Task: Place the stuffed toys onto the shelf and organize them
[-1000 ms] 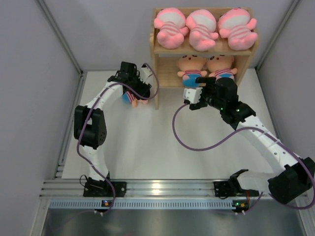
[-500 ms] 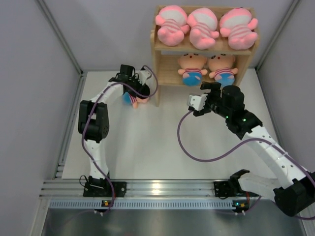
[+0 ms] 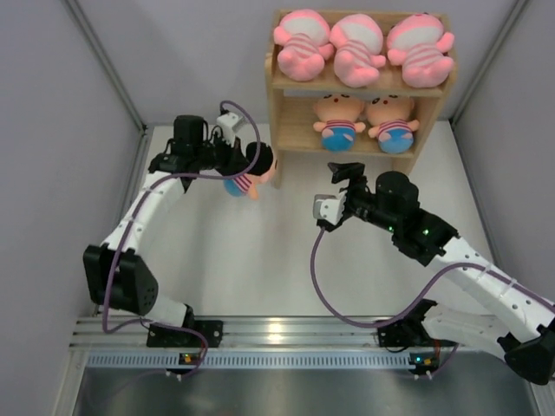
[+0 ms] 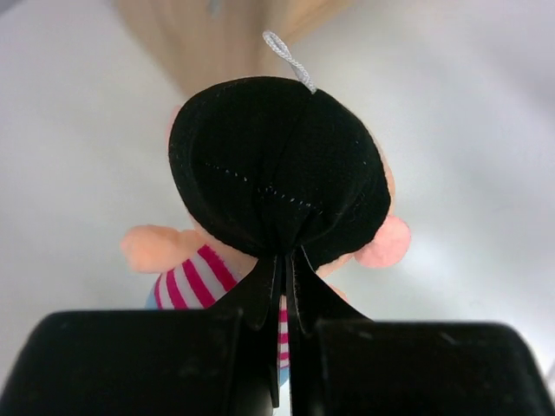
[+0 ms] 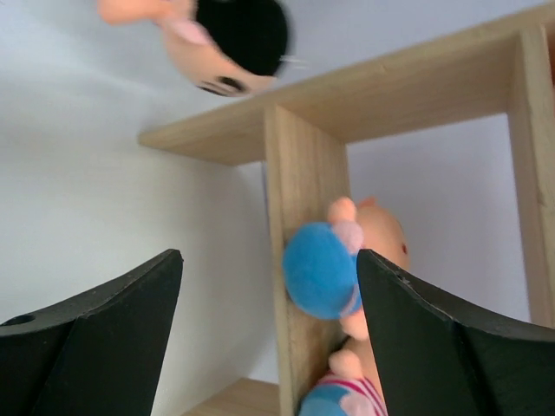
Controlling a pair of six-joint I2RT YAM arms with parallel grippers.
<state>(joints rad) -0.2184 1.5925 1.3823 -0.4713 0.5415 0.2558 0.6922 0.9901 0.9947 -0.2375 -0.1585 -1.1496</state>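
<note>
Stuffed toys: five are sitting on the shelf (image 3: 274, 113), which is standing at the desk's (image 3: 260, 260) far edge. Three pink toys (image 3: 357, 48) are filling the top tier, and two dolls (image 3: 338, 121) are lying side by side on the lower one.

Third doll (image 4: 277, 165) is showing black hair, one peach arm and a strip of striped shirt in the left wrist view; its face is turning away. From above, the arm is covering part of it. The right wrist view is coming through blurred: the right finger and the frame's bottom edge are cutting off the shelf dolls, and the frame's top edge is clipping the third doll.

Left fingers (image 4: 260, 299) are pressing together, pinching a fold of hair at the back of the third doll's head. Right fingers (image 5: 104, 329) are standing wide apart, holding nothing, facing the lower tier.

Third doll is hanging just beside the shelf's left side panel, outside it. Whether it is clearing the desk, cannot tell.
</note>
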